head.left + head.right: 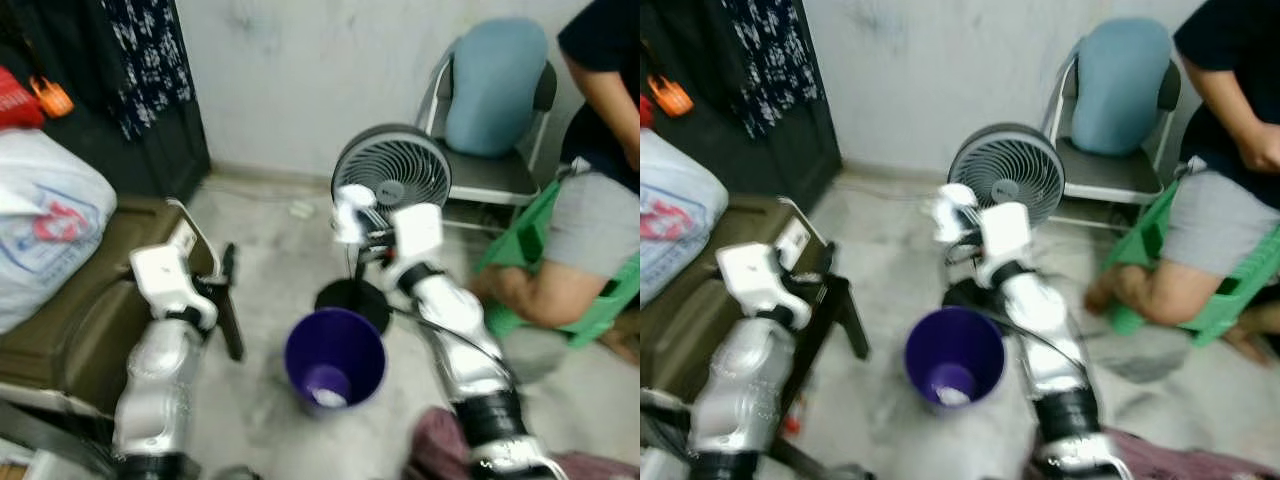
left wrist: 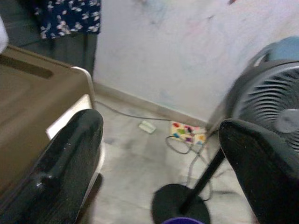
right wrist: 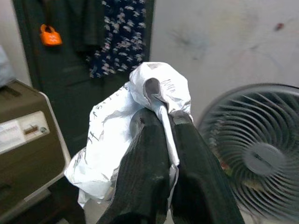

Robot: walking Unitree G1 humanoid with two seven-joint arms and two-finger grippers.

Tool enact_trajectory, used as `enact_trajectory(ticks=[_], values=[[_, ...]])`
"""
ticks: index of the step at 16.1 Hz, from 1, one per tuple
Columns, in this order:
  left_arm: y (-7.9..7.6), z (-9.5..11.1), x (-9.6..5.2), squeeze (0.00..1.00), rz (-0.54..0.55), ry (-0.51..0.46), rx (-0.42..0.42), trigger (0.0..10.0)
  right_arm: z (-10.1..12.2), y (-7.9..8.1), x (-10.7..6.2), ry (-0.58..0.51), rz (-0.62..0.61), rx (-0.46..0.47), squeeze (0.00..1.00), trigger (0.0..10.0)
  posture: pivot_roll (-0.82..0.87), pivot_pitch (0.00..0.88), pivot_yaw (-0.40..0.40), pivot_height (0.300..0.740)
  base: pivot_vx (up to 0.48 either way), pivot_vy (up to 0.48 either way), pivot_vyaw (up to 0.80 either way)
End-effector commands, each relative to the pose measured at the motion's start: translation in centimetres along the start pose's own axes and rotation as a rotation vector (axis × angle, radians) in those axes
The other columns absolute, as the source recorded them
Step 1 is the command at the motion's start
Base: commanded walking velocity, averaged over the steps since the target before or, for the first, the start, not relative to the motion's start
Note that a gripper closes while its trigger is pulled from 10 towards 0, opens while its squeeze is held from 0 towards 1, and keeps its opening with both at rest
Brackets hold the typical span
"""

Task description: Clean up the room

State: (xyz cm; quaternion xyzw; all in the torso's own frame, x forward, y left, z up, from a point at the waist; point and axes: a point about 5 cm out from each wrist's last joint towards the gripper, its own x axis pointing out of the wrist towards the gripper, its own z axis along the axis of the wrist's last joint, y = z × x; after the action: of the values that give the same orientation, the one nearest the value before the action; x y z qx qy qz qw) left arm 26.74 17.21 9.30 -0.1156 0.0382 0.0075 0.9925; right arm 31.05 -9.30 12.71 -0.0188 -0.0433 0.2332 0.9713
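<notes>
Crumpled paper [image 3: 135, 121] sits clenched in the right claw [image 3: 161, 123], raised before the fan [image 1: 392, 170]; the purple bin [image 1: 335, 360] lies below and nearer the robot, seemingly between both arms. Left claw [image 2: 159, 154] is released.

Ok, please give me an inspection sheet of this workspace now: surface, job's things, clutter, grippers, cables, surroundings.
Surface: pale floor, worn.
Job's things: crumpled paper held up; purple bin below, something pale inside.
Clutter: small white piece by the wall.
Grippers: right gripper shut on the paper, in front of the fan; left gripper open, holding nothing.
Cables: cord along the floor to a power strip.
Surroundings: brown case, chair, seated person.
</notes>
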Motion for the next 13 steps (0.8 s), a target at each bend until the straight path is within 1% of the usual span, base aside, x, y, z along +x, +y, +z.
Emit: enact_trajectory(ticks=[1, 4, 6, 7, 10, 11, 12, 13], values=[[-0.8, 0.2, 0.3, 0.0, -0.026, -0.006, -0.004, 10.0, 0.2, -0.9, -0.2, -0.005, -0.026, -0.02, 0.0, 10.0, -0.08, 0.0, -0.033, 0.74, 0.349, 0.0, 0.0], [-0.9, 0.2, 0.3, 0.0, -0.031, -0.012, 0.003, 10.0, 0.2, -0.9, 0.0, -0.007, -0.028, -0.023, 0.0, 10.0, -0.08, 0.0, -0.034, 0.74, 0.331, 0.0, 0.0], [-0.9, 0.4, 0.4, 0.0, -0.045, -0.023, 0.012, 10.0, -0.1, -1.2, 0.1, 0.019, -0.06, -0.032, 0.0, 10.0, -0.08, 0.0, -0.034, 0.74, 0.0, 0.0, 0.0], [-0.3, 0.8, 0.7, 0.0, -0.036, -0.037, 0.049, 10.0, -0.8, -1.5, 0.1, 0.064, -0.09, -0.047, 0.0, 10.0, -0.08, 0.0, -0.035, 0.74, 0.0, 0.0, 0.0], [0.6, 1.3, 0.7, 0.0, -0.034, -0.05, 0.105, 10.0, -1.8, -1.6, -0.1, 0.131, -0.125, -0.041, 0.0, 10.0, -0.08, 0.0, -0.022, 0.74, 0.0, 0.0, 0.0], [1.1, 1.8, 0.4, 0.0, -0.063, -0.058, 0.163, 10.0, -3.0, -2.0, -0.5, 0.215, -0.188, -0.021, 0.0, 10.0, -0.07, 0.0, -0.008, 0.74, 0.0, 0.0, 0.0], [1.2, 1.9, 0.3, 0.0, -0.079, -0.059, 0.186, 10.0, -3.5, -2.1, -0.7, 0.245, -0.211, -0.014, 0.0, 10.0, -0.07, 0.0, -0.006, 0.74, 0.0, 0.0, 0.0], [1.0, 2.2, 0.3, 0.0, -0.134, -0.055, 0.234, 10.0, -4.3, -2.3, -0.9, 0.306, -0.255, -0.001, 0.0, 10.0, -0.07, 0.0, -0.002, 0.74, 0.0, 0.0, 0.0]])
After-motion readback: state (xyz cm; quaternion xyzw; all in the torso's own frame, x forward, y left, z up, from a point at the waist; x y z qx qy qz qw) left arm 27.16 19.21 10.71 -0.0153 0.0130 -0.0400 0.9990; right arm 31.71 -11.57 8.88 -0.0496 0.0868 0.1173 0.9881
